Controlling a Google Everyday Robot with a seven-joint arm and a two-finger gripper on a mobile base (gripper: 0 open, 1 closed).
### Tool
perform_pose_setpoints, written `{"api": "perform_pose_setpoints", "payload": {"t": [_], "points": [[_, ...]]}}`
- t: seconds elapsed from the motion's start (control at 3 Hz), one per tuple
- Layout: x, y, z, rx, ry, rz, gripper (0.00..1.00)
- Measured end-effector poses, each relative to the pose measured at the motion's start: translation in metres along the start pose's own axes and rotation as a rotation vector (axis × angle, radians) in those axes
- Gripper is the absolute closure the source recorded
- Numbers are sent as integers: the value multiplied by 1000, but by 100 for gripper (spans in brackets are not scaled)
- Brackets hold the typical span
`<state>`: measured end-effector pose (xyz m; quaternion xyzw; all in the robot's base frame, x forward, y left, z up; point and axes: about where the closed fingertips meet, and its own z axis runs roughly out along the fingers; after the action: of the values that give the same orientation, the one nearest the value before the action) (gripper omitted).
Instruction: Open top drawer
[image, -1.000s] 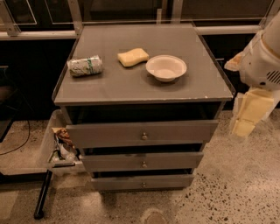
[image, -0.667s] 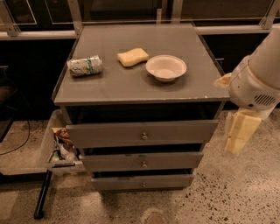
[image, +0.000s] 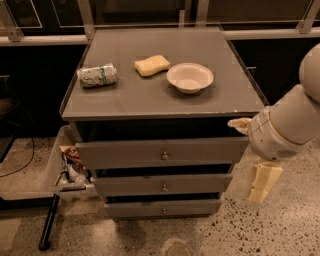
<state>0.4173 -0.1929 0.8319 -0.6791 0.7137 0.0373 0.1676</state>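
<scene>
Descending and shifting left since the earlier views: the gripper (image: 262, 186), together with the bulky white forearm (image: 286, 129) carrying it. Now hanging just beside the right edge of the cabinet (image: 150, 102), at about the height of the cabinet top, and touching nothing. Spread open.

Remaining unchanged throughout: the top drawer (image: 120, 154), sitting directly under the cabinet top as the widest of three grey fronts. Carrying one small round knob (image: 164, 156) at centre. Appearing shut or very nearly shut, with a dark gap showing above the front panel. Judging the task as not yet begun on the drawer itself, and the approach as under way.

Implying for the next step: swinging further left and descending to knob height, since the gripper is presently hanging to the right of and higher than the knob. Risking a snag on the cabinet corner if travelling straight across.

Lying on the cabinet top, well apart from the arm: a crushed can (image: 97, 75), a yellow sponge (image: 152, 65) and a white bowl (image: 190, 78). Sitting below the middle drawer: the bottom drawer (image: 130, 208). Standing on the floor at the left: a cluttered bin (image: 30, 185).
</scene>
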Motion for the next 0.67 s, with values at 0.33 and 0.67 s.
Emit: {"api": "perform_pose_setpoints", "payload": {"t": [0.33, 0.67], "points": [[10, 11, 41, -55, -28, -5, 0], [10, 11, 41, -55, -27, -5, 0]]}}
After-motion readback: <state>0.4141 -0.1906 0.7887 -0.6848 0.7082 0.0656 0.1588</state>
